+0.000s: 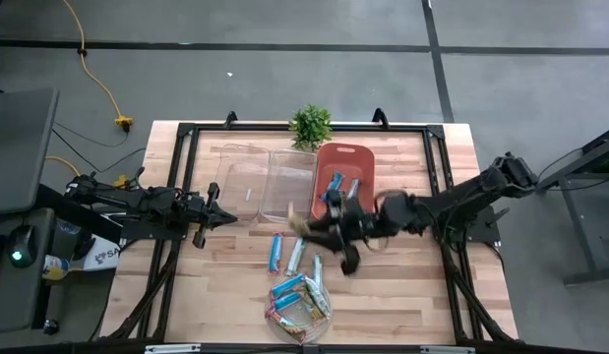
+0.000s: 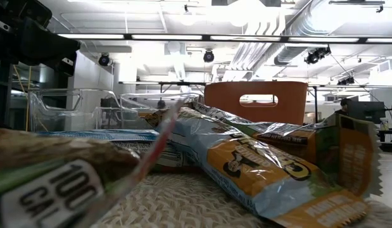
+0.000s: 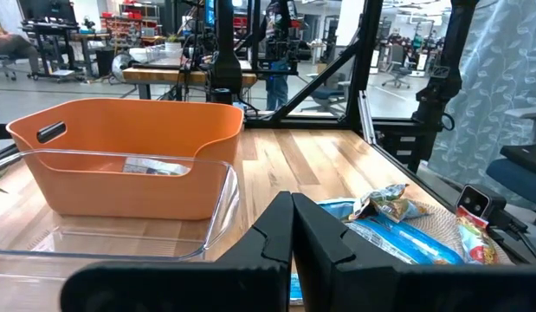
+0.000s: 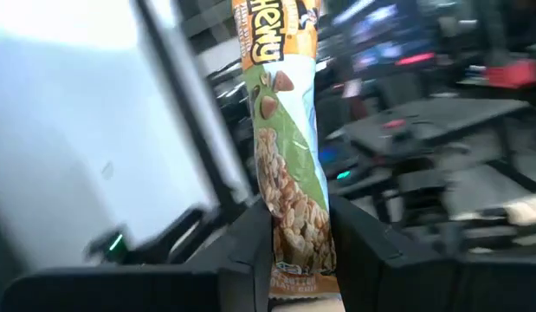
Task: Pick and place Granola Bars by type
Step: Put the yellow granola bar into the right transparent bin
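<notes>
the right end effector (image 1: 314, 228) is closed on a green and brown granola bar (image 4: 289, 173), held above the worktop (image 1: 402, 285) near the clear bins (image 1: 265, 182). next it should carry the bar to its matching bin. the left end effector (image 1: 223, 218) waits closed.

light: bright ceiling strips (image 2: 183, 36) | blur: right wrist background smeared | low view: nearest wrapper (image 2: 50, 183) unfocused

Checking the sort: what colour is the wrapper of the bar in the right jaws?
Green and white bar, orange at one end; clearest in the right wrist view.
</notes>
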### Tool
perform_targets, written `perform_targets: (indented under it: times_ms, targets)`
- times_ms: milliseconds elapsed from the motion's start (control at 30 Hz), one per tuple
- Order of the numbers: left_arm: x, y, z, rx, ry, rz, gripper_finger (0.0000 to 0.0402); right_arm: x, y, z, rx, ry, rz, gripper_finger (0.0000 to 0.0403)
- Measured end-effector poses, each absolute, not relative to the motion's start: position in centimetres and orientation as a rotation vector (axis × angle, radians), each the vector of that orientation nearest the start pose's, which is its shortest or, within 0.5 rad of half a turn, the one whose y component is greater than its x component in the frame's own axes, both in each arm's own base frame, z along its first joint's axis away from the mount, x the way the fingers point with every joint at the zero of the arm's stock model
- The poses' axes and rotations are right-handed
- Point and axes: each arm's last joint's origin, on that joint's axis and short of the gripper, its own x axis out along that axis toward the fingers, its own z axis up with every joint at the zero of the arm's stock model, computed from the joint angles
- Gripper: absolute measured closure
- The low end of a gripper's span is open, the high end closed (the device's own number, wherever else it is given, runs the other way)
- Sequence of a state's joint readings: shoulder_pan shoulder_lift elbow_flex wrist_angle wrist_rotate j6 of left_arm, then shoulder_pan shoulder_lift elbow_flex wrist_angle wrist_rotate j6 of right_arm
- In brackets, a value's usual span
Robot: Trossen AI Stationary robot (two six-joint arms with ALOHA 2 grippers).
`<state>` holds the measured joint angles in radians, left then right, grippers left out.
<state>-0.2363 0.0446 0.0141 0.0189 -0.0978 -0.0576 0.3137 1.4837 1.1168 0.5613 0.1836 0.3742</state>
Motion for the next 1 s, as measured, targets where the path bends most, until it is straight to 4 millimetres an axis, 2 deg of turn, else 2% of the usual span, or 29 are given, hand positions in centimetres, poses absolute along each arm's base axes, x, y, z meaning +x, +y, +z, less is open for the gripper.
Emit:
perform_targets:
  times_ms: [200,433,600,833,1000]
  targets:
    - [9.7,-2.1,16.7,-0.056,0.015,-0.138,0.0400,33.9,5.5,34.9,0.626,-0.196,-0.033,0.0318]
    - [9.7,-2.1,16.7,-0.056,0.015,-0.138,0.0400,35.8,1.7,32.9,0.839,-0.224,-0.206,0.0318]
    - [9.7,-2.1,16.7,-0.056,0.016,-0.138,0.0400,37.3,0.4,30.6,0.933,-0.250,-0.327,0.0318]
    - [9.7,-2.1,16.7,-0.056,0.015,-0.138,0.0400,39.1,0.2,26.7,1.088,-0.261,-0.484,0.0318]
    - [9.7,-2.1,16.7,-0.055,0.015,-0.138,0.0400,39.5,-0.1,24.9,1.168,-0.264,-0.583,0.0325]
